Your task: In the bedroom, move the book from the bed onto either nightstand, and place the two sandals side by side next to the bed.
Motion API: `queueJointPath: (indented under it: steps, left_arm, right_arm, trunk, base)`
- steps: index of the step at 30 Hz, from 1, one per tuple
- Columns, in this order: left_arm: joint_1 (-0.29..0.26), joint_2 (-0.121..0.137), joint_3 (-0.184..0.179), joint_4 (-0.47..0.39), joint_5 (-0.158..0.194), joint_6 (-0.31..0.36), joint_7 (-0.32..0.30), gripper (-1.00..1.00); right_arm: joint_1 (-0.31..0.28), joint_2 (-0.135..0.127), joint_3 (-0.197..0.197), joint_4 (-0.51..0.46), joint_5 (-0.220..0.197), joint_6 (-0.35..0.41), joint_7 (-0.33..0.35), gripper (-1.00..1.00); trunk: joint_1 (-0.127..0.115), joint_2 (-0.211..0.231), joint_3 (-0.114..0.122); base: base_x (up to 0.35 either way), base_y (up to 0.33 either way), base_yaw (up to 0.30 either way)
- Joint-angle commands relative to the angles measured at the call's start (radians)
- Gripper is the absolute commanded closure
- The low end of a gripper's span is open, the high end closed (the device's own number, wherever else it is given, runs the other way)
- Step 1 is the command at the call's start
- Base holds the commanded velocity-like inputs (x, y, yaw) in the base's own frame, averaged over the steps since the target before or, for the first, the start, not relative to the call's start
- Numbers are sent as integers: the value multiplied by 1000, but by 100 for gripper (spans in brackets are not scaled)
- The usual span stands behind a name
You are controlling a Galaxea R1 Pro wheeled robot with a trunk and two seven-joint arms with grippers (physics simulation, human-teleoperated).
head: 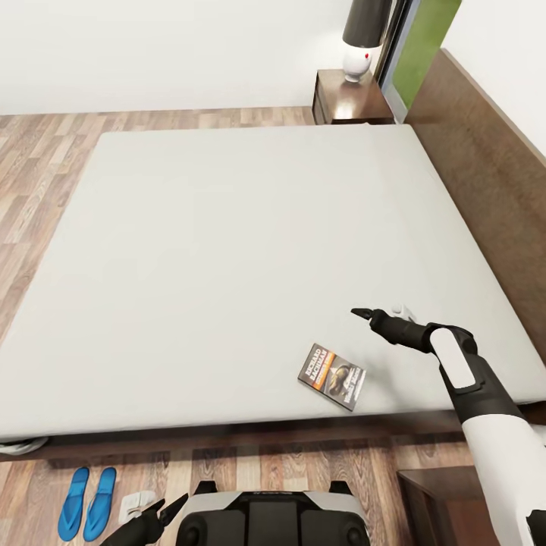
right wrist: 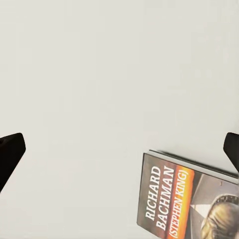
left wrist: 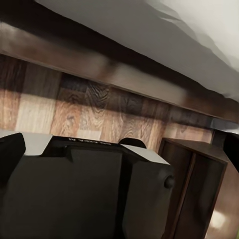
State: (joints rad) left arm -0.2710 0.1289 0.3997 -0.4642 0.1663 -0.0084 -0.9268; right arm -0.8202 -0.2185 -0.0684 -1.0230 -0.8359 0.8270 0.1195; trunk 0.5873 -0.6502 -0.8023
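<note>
At lower centre of the head view, the book lies flat on the bed; the right gripper hovers beside it, jaws wide, empty; picking the book seems in hand; next, descend over its edge.

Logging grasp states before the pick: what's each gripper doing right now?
Left gripper: open, empty, low near the sandals.
Right gripper: open, empty, above the bed beside the book.

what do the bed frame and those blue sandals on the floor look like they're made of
Bed frame: dark brown wood, judging by the grain on the headboard, with a low sheen. Sandals: probably foam or rubber, going by their flat, thin, uniformly bright blue matte look.
</note>
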Motion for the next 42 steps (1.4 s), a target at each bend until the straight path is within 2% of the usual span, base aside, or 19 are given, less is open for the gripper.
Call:
queueJointPath:
  steps: [1, 42]
  left_arm:
    - [0, 0, 2, 1, 1, -1, -4, -100]
    - [0, 0, 2, 1, 1, -1, -4, -100]
  right_arm:
    - [0, 1, -2, 1, 7, 5, 8, -100]
    - [0, 6, 2, 8, 8, 6, 8, -100]
  trunk:
    - [4, -8, -4]
    - [161, -295, -132]
  base:
    - [0, 0, 0]
    - [0, 0, 0]
